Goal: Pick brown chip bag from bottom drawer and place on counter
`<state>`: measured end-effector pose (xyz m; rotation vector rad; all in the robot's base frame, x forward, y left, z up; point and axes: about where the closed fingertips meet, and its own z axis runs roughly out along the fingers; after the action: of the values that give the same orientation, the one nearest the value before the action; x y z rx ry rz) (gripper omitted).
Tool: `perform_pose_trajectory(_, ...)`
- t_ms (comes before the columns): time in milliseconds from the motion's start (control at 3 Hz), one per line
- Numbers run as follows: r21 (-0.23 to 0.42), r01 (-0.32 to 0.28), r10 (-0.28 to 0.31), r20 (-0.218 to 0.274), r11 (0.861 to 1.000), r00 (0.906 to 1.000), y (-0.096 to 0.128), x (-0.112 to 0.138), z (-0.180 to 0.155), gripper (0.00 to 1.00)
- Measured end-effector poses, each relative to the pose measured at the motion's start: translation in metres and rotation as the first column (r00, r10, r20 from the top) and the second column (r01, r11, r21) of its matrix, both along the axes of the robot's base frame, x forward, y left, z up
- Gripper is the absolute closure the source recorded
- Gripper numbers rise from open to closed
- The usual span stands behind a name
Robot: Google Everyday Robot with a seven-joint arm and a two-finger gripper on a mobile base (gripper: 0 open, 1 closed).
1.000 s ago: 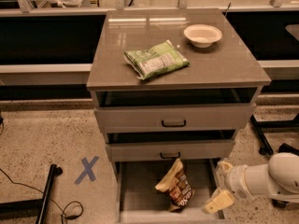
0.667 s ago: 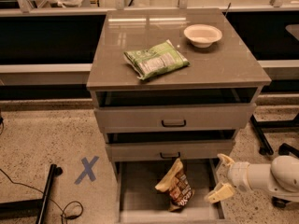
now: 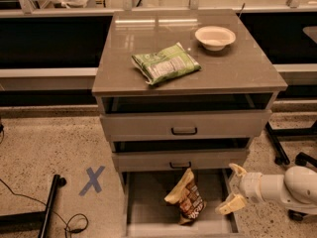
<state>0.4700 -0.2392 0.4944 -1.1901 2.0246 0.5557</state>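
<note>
The brown chip bag [image 3: 187, 198], dark brown with a pale yellow top, lies tilted on the grey floor of the open bottom drawer [image 3: 148, 207]. My gripper [image 3: 234, 187] reaches in from the right at the drawer's right wall, to the right of the bag and apart from it. Its fingers are spread open and hold nothing. The counter [image 3: 237, 63] is the glossy grey-brown top of the cabinet above.
A green and white snack bag [image 3: 165, 63] and a pale bowl [image 3: 215, 36] lie on the counter. The two upper drawers [image 3: 184, 125] stand slightly pulled out. A blue tape X [image 3: 92, 179] marks the floor at left, near a black stand leg [image 3: 49, 207].
My gripper has moved left and down, closer to the drawer's right wall and the bag. The bag has not moved.
</note>
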Motion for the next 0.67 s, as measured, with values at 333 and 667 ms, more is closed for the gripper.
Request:
perform_pose_trajectory(333,-0.020,-0.010,0.011,0.039,1.000,0.9992,0.000,0.002,-0.019,0.00)
perform_pose_trajectory(667,-0.043,-0.010,0.012,0.054,0.999,0.9985,-0.004,0.007,-0.050,0.00)
